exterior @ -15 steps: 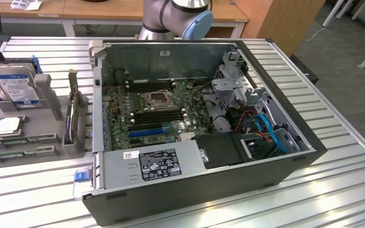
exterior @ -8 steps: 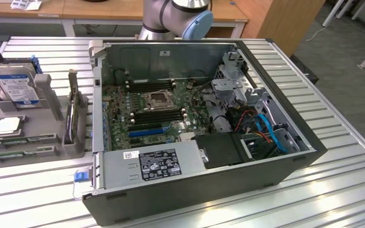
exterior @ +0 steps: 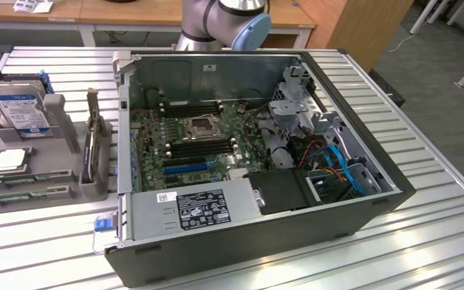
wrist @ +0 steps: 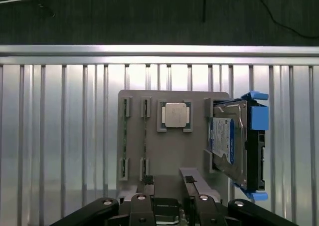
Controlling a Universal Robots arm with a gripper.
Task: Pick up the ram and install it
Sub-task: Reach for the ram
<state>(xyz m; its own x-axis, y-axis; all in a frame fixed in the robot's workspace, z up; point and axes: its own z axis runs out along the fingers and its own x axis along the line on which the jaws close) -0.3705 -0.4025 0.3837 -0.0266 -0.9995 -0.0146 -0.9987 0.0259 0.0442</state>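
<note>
1. Black gripper is hovering over one edge of the gray holder, its two fingers standing apart and gripping nothing.
2. One ram stick is sitting on edge in a holder slot, close to a fingertip; a second stick is sitting in the neighbouring slot.
3. A silver processor is lying in the holder's middle pocket, and a hard drive is standing at the holder's opposite side.
4. An open computer case is lying beside the holder, on the exterior view's right.

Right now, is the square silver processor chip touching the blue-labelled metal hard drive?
Apart. The wrist view shows a strip of the grey plastic holder between the square silver processor chip and the blue-labelled metal hard drive.
</note>
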